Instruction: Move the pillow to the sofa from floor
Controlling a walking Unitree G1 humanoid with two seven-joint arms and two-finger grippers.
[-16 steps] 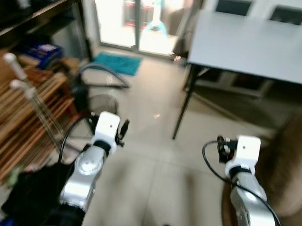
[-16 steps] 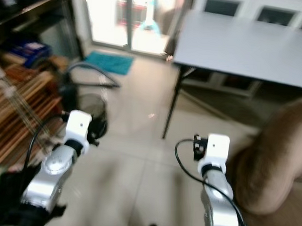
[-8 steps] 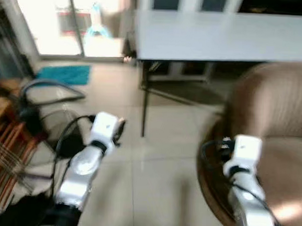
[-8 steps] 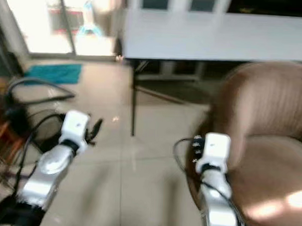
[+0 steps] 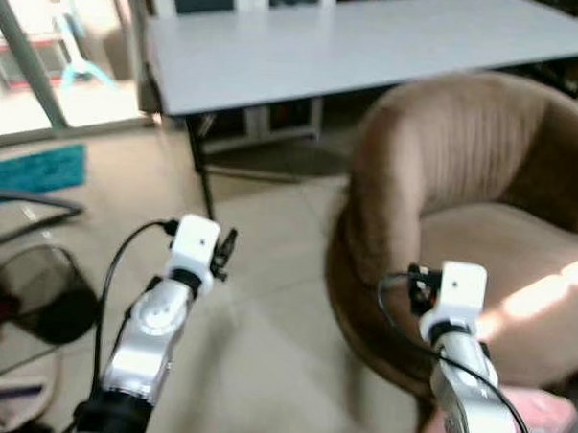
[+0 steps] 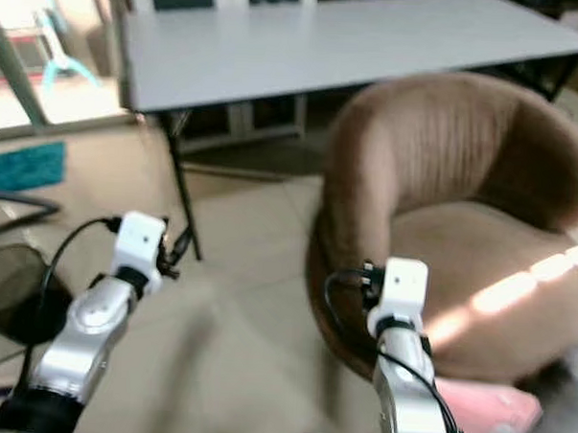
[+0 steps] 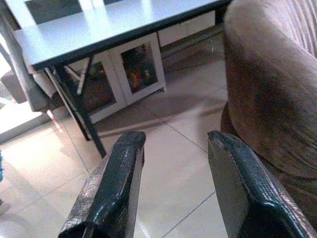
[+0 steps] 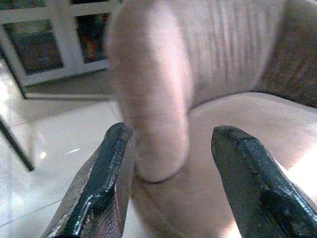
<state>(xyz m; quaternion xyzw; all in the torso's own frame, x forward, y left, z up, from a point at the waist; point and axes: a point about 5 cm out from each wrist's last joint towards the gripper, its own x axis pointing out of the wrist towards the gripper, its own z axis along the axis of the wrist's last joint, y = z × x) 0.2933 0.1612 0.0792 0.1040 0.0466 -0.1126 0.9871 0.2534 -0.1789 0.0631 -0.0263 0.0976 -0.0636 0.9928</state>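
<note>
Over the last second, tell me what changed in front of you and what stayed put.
The head camera swung to the right: the wooden racks slid out of frame, the bright doorway shifted to the top-left corner, and the brown sofa chair came fully into view, with a pink pillow on the floor beside it. The things themselves did not move. Both arms stayed raised in front, left gripper and right gripper open and holding nothing. The grey table stands as before.

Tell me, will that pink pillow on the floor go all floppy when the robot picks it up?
Probably yes. The flat pink pillow lies low on the pale tiled floor beside the round brown fabric armchair, so it looks soft and likely sags from a pinch. It also seems light for its size, though it is blurred and partly hidden.
</note>
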